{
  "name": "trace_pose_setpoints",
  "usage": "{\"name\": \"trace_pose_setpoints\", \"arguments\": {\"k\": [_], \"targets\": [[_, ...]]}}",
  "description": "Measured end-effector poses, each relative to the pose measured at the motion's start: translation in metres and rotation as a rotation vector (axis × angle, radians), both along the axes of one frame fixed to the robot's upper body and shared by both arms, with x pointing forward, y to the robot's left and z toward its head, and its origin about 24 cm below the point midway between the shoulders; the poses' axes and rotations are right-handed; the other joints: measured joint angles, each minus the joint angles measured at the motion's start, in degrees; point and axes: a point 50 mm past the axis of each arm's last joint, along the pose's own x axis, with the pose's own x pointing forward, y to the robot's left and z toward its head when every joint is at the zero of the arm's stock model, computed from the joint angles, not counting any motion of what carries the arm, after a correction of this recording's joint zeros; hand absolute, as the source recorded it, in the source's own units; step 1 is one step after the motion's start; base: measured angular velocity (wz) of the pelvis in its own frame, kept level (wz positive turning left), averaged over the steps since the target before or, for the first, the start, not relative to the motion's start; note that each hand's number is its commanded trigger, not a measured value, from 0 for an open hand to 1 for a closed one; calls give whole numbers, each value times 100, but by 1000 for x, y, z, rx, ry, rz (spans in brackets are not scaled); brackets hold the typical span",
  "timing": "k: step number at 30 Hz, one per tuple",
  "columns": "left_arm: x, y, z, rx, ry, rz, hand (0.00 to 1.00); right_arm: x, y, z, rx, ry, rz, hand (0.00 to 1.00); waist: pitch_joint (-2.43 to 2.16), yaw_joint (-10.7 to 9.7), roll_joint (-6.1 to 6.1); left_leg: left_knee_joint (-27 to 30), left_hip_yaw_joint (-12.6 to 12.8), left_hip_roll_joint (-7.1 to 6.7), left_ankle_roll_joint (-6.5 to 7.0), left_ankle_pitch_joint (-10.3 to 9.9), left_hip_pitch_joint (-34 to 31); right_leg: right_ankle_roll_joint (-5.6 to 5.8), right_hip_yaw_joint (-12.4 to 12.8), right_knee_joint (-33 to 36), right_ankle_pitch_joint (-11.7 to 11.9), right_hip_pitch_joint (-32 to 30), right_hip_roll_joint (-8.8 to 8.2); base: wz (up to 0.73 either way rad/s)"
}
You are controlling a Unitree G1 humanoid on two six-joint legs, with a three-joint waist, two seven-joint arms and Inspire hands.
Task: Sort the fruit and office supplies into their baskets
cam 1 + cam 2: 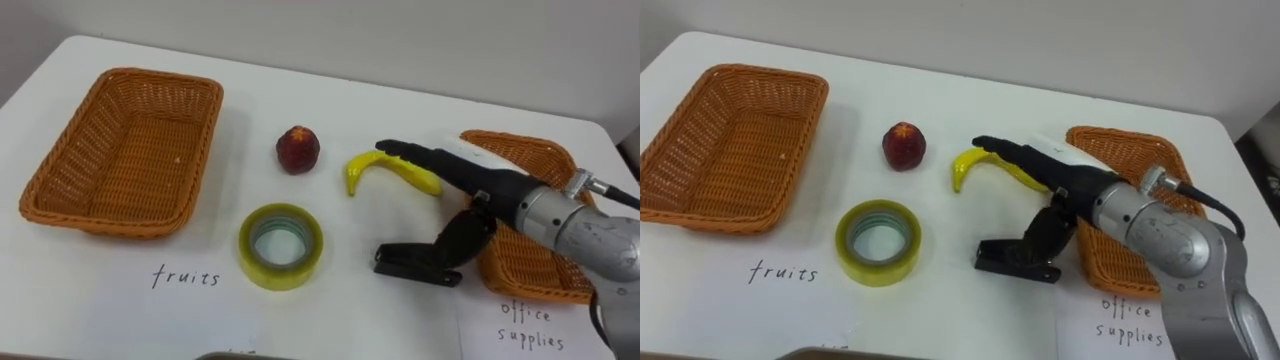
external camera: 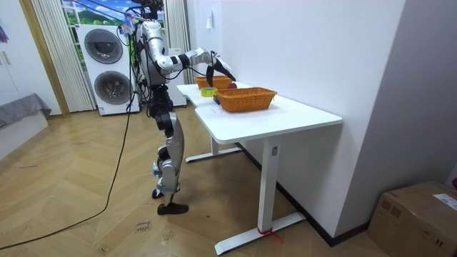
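1. Take the yellow tape roll point(image 1: 281, 246) as your marker. It lies flat on the white desk point(image 1: 400, 70), near the edge where the robot stands.
2. Your right hand point(image 1: 482, 186) reaches in from the right of the tape roll and a little beyond it. The hand is released. Its fingers point(image 1: 420, 156) are stretched out straight and clasp nothing.
3. Those fingers lie over the banana point(image 1: 360, 168), which is beyond the tape roll and to its right. Only the banana's curved left end and a strip of its right part show past them. The fingers do not touch it but hover above.
4. The thumb point(image 1: 465, 235) points down at a black thing point(image 1: 405, 262) that lies on the desk to the right of the tape roll, apart from it. What the black thing is cannot be made out.
5. The red fruit point(image 1: 298, 148) sits straight beyond the tape roll, just left of the banana's tip and not touching it.
6. The left basket point(image 1: 60, 205) stands to the left of the tape roll, with nothing in it.
7. The right basket point(image 1: 525, 145) stands far right of the tape roll, partly behind your arm.
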Motion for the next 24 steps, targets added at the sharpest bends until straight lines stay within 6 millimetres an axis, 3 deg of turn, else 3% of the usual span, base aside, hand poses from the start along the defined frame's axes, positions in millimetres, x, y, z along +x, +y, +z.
{"name": "trace_pose_setpoints", "arguments": {"k": [5, 11, 18, 24], "targets": [[1, 2, 1, 11, 7, -24, 0, 0, 1, -4, -4, 31, 5, 0, -2, 60, -17, -11, 0, 1, -2, 1, 2, 0, 7, 1, 0, 1, 1, 0], [0, -1, -1, 25, 27, -45, 0, -1, 7, -22, -2, 124, 19, 0, 2, 139, -98, 19, -26, -5, -4, 3, -4, 0, -18, 1, 0, 10, -3, 2], [2, -1, -1, 27, 25, -46, 0, -1, 0, -42, -58, 205, -28, 0, 6, 129, -92, 26, -59, -7, -1, 5, -41, 4, -34, -18, 7, 4, -3, 1], [10, -3, 0, 22, 9, -47, 0, -1, -1, -44, -89, 207, -40, 0, 17, 129, -64, 69, -55, -2, -1, 5, -81, 0, -16, -94, 44, 8, 0, 0]]}}
